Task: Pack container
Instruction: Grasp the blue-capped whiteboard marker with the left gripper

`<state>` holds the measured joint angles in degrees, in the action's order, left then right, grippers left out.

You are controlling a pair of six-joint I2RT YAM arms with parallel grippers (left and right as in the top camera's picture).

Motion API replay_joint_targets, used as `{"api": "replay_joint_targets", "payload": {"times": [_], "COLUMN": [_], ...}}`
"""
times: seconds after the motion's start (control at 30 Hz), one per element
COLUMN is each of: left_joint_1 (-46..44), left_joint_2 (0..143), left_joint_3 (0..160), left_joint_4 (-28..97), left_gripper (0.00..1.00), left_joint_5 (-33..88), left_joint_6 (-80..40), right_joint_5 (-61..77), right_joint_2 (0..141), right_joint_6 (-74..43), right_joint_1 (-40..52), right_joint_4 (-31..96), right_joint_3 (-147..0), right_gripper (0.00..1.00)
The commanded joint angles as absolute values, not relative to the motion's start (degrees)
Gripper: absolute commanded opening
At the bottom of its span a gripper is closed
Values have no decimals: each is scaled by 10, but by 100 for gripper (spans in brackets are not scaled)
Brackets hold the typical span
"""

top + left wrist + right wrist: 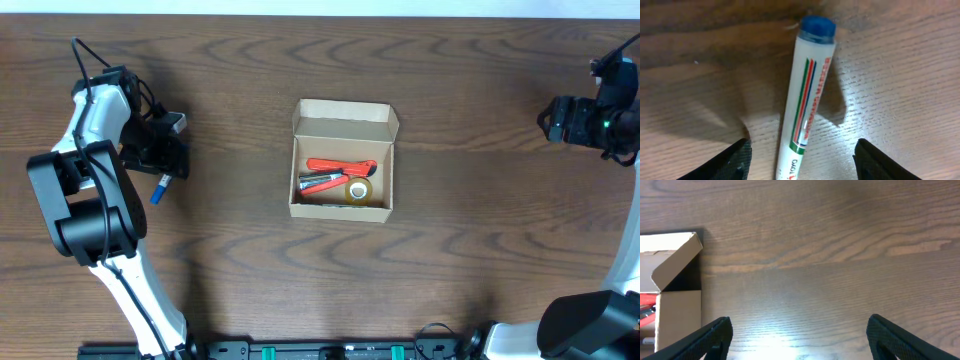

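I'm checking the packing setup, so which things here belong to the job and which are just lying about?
Job: cardboard box; red tool and tape roll inside it; blue-capped marker under the open left gripper.
Just there: wooden table; black rail at its near edge.

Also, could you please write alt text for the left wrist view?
A white marker with a blue cap lies on the wooden table, between the dark fingertips of the open left gripper, which stand apart and do not touch it.

the brown wood-grain surface (pixel 470 250) looks smooth with a soft sheen. the tan cardboard box (pixel 343 123) is matt. the white plastic marker with a blue cap (pixel 805 100) is glossy.
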<state>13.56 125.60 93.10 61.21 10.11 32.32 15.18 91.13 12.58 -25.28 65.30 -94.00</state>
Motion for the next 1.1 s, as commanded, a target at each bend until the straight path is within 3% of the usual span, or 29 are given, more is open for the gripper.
{"api": "replay_joint_targets", "payload": {"times": [0.0, 0.6, 1.07], "left_joint_1": [136, 135, 135], "left_joint_2": [1263, 1263, 1263], "left_joint_3": [927, 905, 863], "left_joint_4": [609, 564, 532], "left_gripper": [68, 69, 31], "left_joint_5": [92, 41, 42], "left_joint_6": [328, 316, 294], "right_joint_5": [152, 153, 153], "right_joint_2": [913, 913, 913], "right_joint_6": [129, 129, 129], "right_joint_1": [-250, -250, -250], "right_joint_4": [655, 660, 660], "right_joint_3": [-938, -938, -938], "right_gripper": [86, 86, 86]}}
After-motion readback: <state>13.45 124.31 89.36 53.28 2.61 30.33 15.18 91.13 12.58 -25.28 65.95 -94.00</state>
